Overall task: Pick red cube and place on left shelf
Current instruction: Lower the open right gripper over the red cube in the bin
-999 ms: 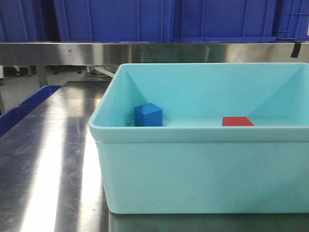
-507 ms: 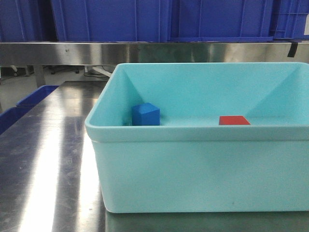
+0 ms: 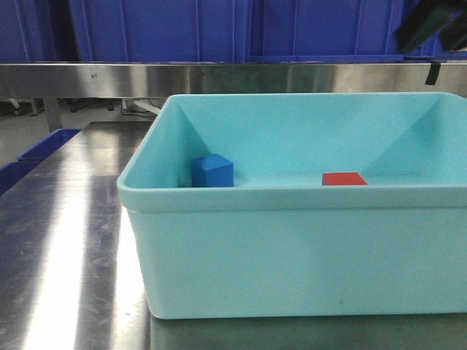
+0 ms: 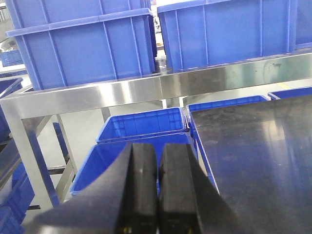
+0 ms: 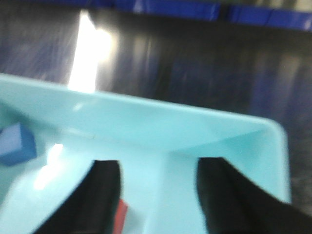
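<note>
- The red cube (image 3: 344, 179) is small, plain and bright red, with smooth faces. It lies on the floor of a pale turquoise tub (image 3: 292, 255), right of the floor's middle.
- A blue cube (image 3: 212, 171) of like size sits on the same floor toward the left wall, well apart from the red one.
- The tub stands on a steel table (image 3: 66, 240). Behind it runs the shelf (image 3: 219, 79), a flat steel bar carrying dark-blue crates (image 3: 160, 29).
- Against the front views of a moment ago, the tub and both cubes sit further left in the picture. The cubes keep their places on the tub floor.
- A dark shape (image 3: 430, 25) now shows at the top right corner, where there was none before. It is the right gripper, blurred as it moves.
- The right gripper (image 5: 158, 200) hangs over the tub with its fingers (image 5: 105, 200) spread apart and nothing between them.
- The left gripper (image 4: 159, 151) has its fingers pressed together, holding nothing, off the table's left edge.
- From the front, the tub's near rim hides all but the red cube's top face.
- The right wrist view is smeared; there only a sliver of the red cube shows, just beside one finger.
</note>
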